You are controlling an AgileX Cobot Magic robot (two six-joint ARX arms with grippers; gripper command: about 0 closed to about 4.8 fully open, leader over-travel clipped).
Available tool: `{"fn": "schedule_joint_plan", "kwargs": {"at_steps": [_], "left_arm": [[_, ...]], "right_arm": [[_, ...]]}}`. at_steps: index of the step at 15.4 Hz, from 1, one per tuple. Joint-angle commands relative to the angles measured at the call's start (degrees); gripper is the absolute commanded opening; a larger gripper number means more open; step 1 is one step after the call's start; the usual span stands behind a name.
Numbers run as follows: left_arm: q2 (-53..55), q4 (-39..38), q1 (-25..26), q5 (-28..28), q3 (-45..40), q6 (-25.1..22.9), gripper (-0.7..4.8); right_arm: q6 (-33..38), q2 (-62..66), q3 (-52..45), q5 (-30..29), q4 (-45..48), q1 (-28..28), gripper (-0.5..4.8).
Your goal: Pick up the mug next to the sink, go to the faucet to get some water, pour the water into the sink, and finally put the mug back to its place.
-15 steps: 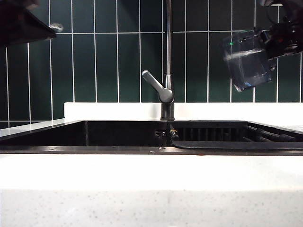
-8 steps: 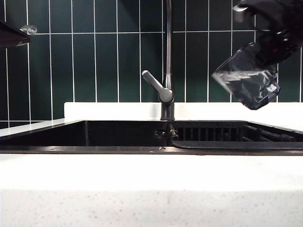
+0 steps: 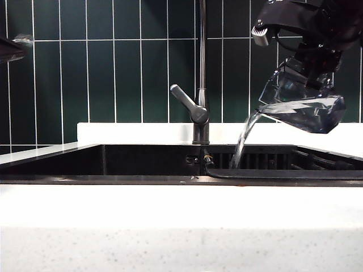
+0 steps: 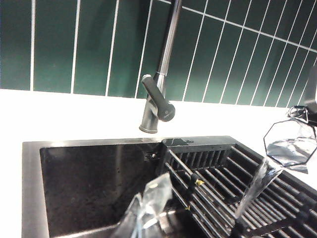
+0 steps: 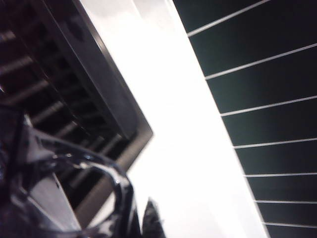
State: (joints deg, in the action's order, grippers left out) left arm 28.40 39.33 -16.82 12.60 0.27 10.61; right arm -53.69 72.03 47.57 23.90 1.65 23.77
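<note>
Clear mug (image 3: 303, 105) tipped in closed right gripper (image 3: 309, 68), water streaming onto sink (image 3: 170, 180) rack; left gripper (image 3: 11, 48) shut, empty.

My right pincer (image 3: 309, 62) hangs high at the exterior view's upper right, wrist rolled over, jaws clamped on the mug (image 3: 300, 105), which tips sideways below it. My left pincer (image 3: 17, 42) sits far off at the upper left edge, raised, jaws closed on nothing.
</note>
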Motion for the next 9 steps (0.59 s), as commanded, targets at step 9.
{"fn": "schedule_joint_plan", "kwargs": {"at_steps": [9], "left_arm": [[-28.22,-25.70,0.04,-1.46,0.15,-0.63,-0.06]], "right_arm": [[-16.87,-0.70,0.55,15.63,9.75,7.32,-0.06]]}}
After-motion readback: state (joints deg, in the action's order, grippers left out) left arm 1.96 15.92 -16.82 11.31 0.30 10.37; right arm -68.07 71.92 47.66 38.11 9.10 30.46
